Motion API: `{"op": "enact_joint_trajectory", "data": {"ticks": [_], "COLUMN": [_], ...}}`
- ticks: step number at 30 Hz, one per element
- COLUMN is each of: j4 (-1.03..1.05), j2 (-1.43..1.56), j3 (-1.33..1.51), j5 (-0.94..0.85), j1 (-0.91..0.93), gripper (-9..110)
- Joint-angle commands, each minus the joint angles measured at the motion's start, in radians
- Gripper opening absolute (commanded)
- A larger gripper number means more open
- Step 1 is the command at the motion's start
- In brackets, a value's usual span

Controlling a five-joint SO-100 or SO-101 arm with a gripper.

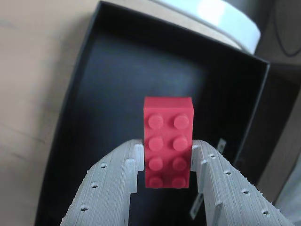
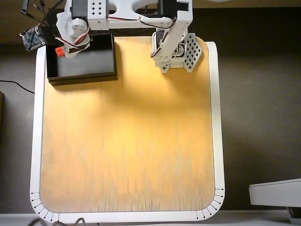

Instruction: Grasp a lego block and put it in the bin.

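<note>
A red lego block (image 1: 168,142) with a two-by-four stud top is clamped between my gripper's (image 1: 167,162) two white fingers (image 1: 120,183). It hangs above the dark floor of an open black bin (image 1: 113,75). In the overhead view the bin (image 2: 89,61) sits at the table's top left corner, and the block (image 2: 59,51) shows as a small red spot over the bin's left part, held by the gripper (image 2: 63,51). The bin's inside looks bare around the block.
The arm's base and white bracket (image 2: 176,49) stand at the top right of the wooden table (image 2: 127,141). A circuit board (image 2: 32,38) with wires lies off the table's top left corner. A white device (image 2: 275,192) sits at the lower right, off the table.
</note>
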Motion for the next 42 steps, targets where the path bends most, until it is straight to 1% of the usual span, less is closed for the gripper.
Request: {"op": "enact_joint_trajectory", "data": {"ticks": [1, 11, 21, 24, 29, 37, 39, 42], "j4": [-0.031, -0.031, -0.031, -0.031, -0.061, -0.077, -0.04, 0.118], "j2": [-0.002, -0.002, -0.002, -0.002, 0.002, 0.072, 0.12, 0.161], "j3": [-0.015, 0.106, 0.135, 0.135, 0.13, 0.12, 0.1, -0.012], "j5": [0.025, 0.094, 0.11, 0.15, 0.206, 0.199, 0.178, 0.112], "j1": [0.017, 0.015, 0.014, 0.015, 0.023, 0.026, 0.009, -0.041], "gripper": [0, 0, 1, 10, 20, 21, 21, 21]}}
